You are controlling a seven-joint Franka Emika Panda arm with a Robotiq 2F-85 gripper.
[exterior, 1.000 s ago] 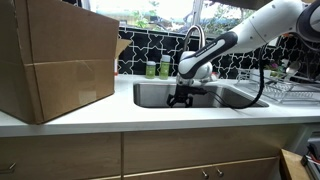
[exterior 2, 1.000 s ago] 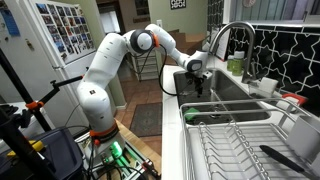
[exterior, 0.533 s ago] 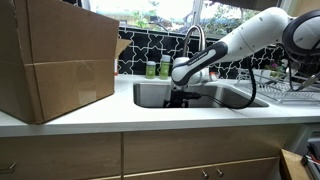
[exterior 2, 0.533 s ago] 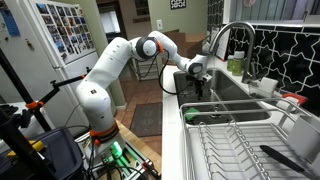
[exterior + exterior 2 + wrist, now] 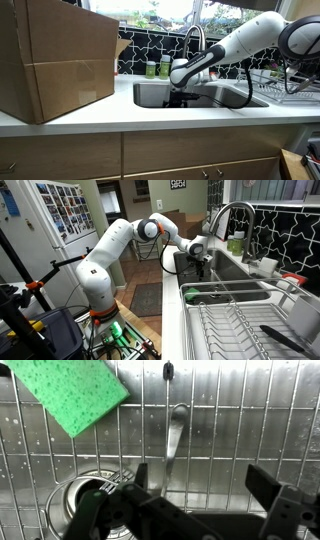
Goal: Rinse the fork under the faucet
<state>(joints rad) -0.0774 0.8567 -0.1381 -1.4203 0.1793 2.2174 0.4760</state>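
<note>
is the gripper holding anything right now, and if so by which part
Nothing is held. The gripper is open, its fingers spread above the fork, which lies free on the bottom of the sink.

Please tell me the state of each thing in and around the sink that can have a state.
hand: open, empty, down in the sink.
fork: lying flat on the sink grid, not gripped.
faucet: no water stream visible.
sponge: lying on the grid, apart from the fork.

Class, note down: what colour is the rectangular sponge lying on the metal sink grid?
Bright green. The rectangular sponge shows best in the wrist view.
</note>
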